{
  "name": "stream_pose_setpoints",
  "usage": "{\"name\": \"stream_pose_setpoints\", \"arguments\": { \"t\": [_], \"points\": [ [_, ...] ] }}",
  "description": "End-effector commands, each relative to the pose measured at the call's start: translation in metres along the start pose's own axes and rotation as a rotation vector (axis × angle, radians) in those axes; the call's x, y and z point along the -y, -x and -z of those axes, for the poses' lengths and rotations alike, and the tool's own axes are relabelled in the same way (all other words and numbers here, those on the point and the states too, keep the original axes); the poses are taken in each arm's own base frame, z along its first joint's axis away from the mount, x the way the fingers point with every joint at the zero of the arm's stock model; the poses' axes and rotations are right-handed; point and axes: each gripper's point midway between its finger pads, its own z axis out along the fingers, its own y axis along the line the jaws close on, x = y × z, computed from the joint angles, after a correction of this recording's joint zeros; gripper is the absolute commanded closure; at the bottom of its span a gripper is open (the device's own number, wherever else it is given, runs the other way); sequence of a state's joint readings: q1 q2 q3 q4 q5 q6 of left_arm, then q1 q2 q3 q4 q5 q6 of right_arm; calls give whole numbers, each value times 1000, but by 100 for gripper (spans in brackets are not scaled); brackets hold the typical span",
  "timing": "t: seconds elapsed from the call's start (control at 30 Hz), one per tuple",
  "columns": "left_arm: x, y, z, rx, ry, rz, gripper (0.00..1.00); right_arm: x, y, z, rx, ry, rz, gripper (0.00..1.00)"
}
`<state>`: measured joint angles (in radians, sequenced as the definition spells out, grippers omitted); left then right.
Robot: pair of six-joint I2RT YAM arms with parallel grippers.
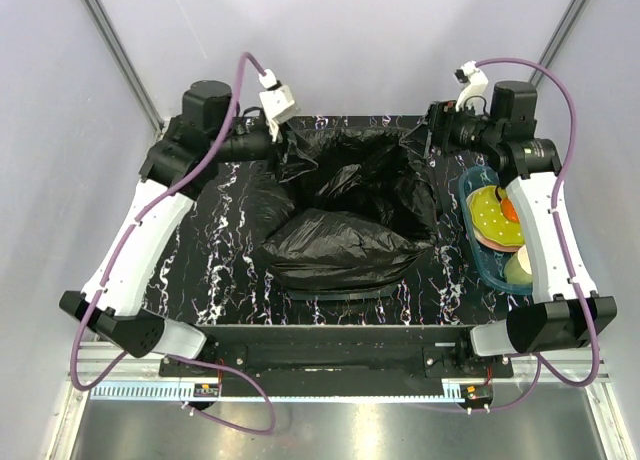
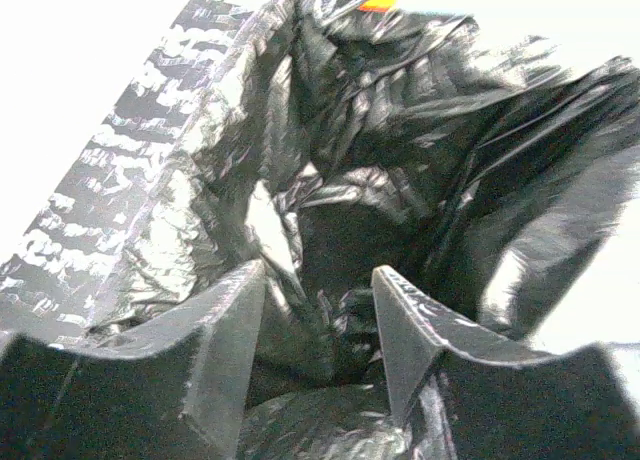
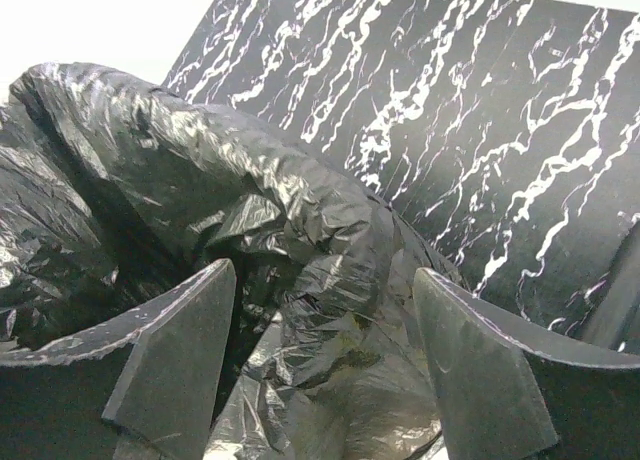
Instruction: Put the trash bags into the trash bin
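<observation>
A wrinkly glossy black trash bag [image 1: 350, 220] lies heaped over the middle of the marble table, with a hollow at the back and a rounded mound at the front. The trash bin is hidden. My left gripper [image 1: 283, 145] is at the bag's back left edge. In the left wrist view its fingers stand apart [image 2: 320, 270] with loose bag film [image 2: 400, 130] bunched between them. My right gripper [image 1: 436, 140] is at the bag's back right edge. It is wide open [image 3: 324, 270] around a thick fold of the bag [image 3: 200, 180], and neither finger touches the fold.
A shallow blue tray [image 1: 482, 263] stands at the table's right edge under the right arm, holding a green plate [image 1: 492, 218], an orange item [image 1: 510, 210] and a pale cup [image 1: 520, 268]. Bare black white-veined tabletop [image 1: 220, 270] shows left of the bag.
</observation>
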<state>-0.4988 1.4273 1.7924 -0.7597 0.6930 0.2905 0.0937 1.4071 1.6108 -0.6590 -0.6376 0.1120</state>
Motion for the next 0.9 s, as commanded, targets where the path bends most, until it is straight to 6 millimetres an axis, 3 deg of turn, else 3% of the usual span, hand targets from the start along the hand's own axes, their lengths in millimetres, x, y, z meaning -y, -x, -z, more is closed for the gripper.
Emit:
{"name": "stream_pose_setpoints", "arguments": {
  "t": [0.0, 0.1, 0.23, 0.47, 0.7, 0.87],
  "points": [
    [56, 53, 31, 206, -230, -66, 50, -17, 30, 19, 82, -3, 127, 19],
    [95, 40, 31, 153, -363, -38, 54, -20, 32, 20, 82, 7, 129, 17],
    [121, 8, 15, 29, -415, -81, 54, -21, 37, 21, 91, 6, 142, 15],
    [120, -58, -27, -210, -414, -16, 57, -27, 30, 20, 66, 46, 124, 18],
    [121, -110, -43, -368, -434, 52, 65, -25, 16, 11, 24, 64, 100, 20],
    [117, -130, -40, -450, -436, 22, 63, -27, 14, 9, 15, 69, 119, 20]
  ]
}}
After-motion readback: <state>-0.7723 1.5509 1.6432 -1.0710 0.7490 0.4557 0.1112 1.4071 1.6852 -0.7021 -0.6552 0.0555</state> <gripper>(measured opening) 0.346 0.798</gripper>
